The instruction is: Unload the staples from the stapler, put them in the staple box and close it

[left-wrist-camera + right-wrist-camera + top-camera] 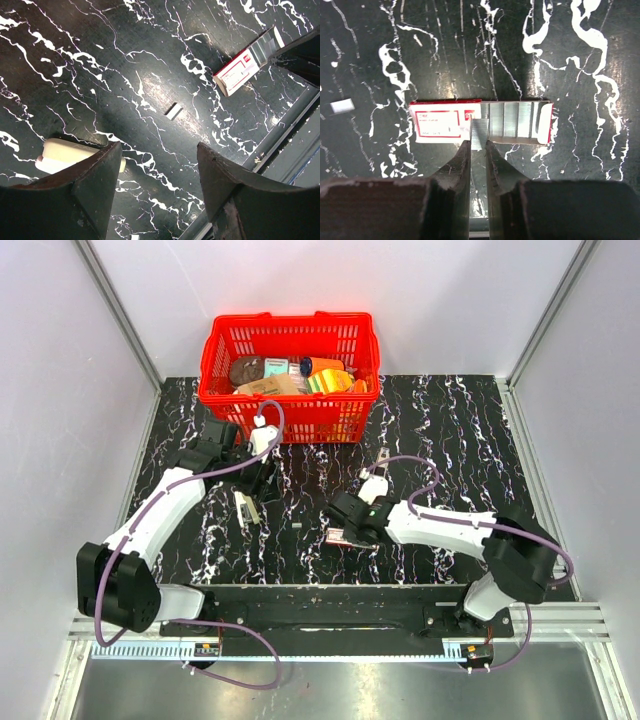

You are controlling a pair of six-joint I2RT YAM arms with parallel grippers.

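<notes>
The right gripper [478, 143] pinches a ribbed silvery staple strip [480, 131] over the open red-and-white box [440, 123]. The left gripper [159, 148] hangs with jaws spread; the slim stapler [245, 508] lies just beside it on the black marbled table [450, 440].

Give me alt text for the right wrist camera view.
The right gripper pinches a short staple strip between its jaws, at an open white-and-red staple box lying on the black marbled table.
</notes>
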